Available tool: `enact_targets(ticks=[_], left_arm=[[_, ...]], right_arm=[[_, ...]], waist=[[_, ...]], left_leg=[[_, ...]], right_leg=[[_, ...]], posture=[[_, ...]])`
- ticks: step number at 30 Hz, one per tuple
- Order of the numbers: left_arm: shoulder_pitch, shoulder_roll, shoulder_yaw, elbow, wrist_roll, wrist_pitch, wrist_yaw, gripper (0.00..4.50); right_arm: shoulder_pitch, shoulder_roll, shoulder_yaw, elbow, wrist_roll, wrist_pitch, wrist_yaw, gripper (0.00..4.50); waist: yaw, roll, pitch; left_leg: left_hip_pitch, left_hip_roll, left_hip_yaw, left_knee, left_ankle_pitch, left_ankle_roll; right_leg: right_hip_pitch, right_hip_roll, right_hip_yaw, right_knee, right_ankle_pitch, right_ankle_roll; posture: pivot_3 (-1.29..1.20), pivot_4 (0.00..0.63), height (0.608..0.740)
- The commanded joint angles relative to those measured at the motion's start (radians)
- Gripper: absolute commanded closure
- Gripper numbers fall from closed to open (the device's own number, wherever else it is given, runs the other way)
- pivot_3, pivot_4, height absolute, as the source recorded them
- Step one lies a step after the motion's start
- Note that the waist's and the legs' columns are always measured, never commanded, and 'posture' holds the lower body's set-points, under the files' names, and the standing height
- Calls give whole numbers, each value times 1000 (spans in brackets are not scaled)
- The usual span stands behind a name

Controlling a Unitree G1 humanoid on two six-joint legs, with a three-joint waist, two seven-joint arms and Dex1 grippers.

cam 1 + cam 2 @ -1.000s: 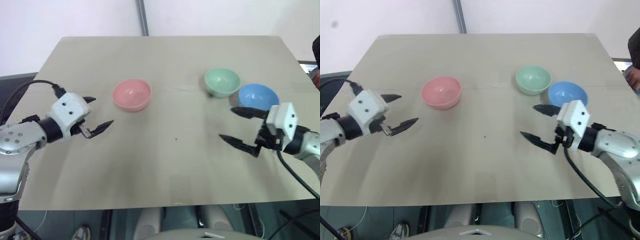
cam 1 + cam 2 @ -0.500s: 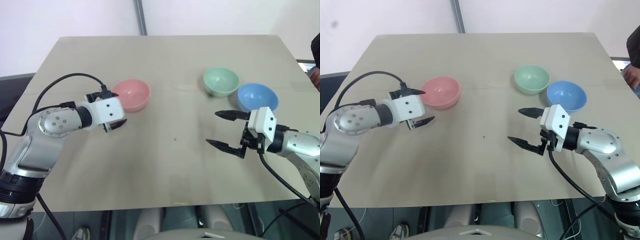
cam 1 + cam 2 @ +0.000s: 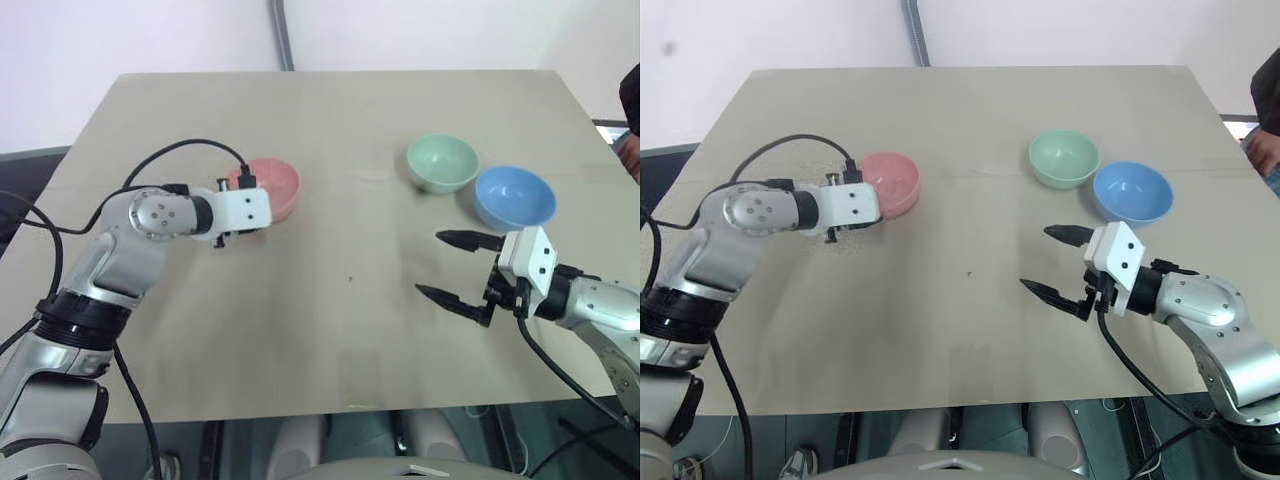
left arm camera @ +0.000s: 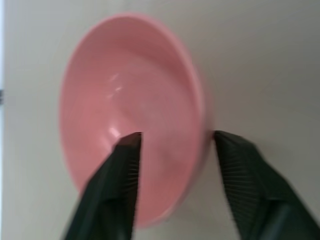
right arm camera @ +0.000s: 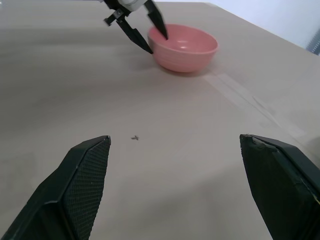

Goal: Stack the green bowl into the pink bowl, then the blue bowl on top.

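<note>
Plain beige tabletop [image 3: 330, 340] and nothing's stacked yet. Right gripper [image 3: 460, 270] sits spread wide at lower right, empty. Left gripper [image 4: 172, 145] straddles the rim of the pink bowl [image 3: 268, 187] at left-centre, one finger inside. Green bowl [image 3: 442, 163] and blue bowl [image 3: 514, 196] wait upper right, untouched.

bright, even light; soft faint shadows on the table [image 3: 350, 330]; the pink bowl [image 4: 131, 112] looks blurred up close.

Pink bowl [image 3: 278, 186] partly behind left gripper [image 5: 145, 26]
</note>
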Motion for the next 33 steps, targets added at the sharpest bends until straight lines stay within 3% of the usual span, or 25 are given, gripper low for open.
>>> enact_targets(ticks=[1, 3, 7, 13, 17, 26, 32, 33], left_arm=[[-38, 6, 0, 39, 14, -60, -32, 3985], [-43, 4, 6, 49, 4, -94, -50, 4468], [-45, 8, 33, 29, -62, -175, -118, 4468], [-44, 52, 67, -75, -287, -294, -360, 4468], [-92, 40, 36, -82, -366, -351, -496, 4468], [-211, -94, -103, 15, -336, -523, -639, 4468], [-230, -112, -180, 91, -293, -656, -641, 4468], [-237, -113, -187, 102, -291, -667, -641, 4165]], right_arm=[[5, 4, -33, -43, 2, -27, -10, 0], [5, 5, -34, -40, 0, -31, -12, 0], [5, 7, -36, -32, -4, -38, -15, 0], [26, 4, -72, -39, 9, -38, -22, 0], [55, 1, -114, -61, 30, -25, -30, 0], [124, -1, -153, -127, 39, 3, -66, 0], [146, -3, -167, -162, 47, 28, -90, 0], [152, -3, -170, -169, 47, 31, -93, 0]], waist=[[2, 0, 0], [3, 0, 0], [3, 0, 0], [3, 0, 0], [4, 0, 0], [1, 0, 0], [2, 0, 0], [2, 0, 0]], left_leg=[[0, 0, 0, 0, 0, 0], [0, 0, -1, 0, 0, 0], [-1, 0, -1, 2, 0, 0], [-2, 0, -1, 3, 0, 0], [-1, 0, -1, 3, 0, 0], [-1, 0, -2, 7, 0, 0], [-1, 0, -3, 7, 0, 0], [-1, 0, -3, 7, 0, 0]], right_leg=[[0, 0, 0, 0, 0, 0], [0, 0, 0, 0, 0, 0], [0, 0, -1, 0, 0, 0], [0, 0, -1, 0, 0, 0], [1, 0, -1, 1, 0, 0], [3, 1, -2, 2, 0, 0], [3, 1, -2, 3, 0, 0], [3, 1, -2, 3, 0, 0]], posture=[[0, 150, 740], [0, 150, 740], [0, 150, 740], [0, 150, 740], [0, 150, 740], [0, 150, 740], [0, 150, 740], [0, 150, 740]])
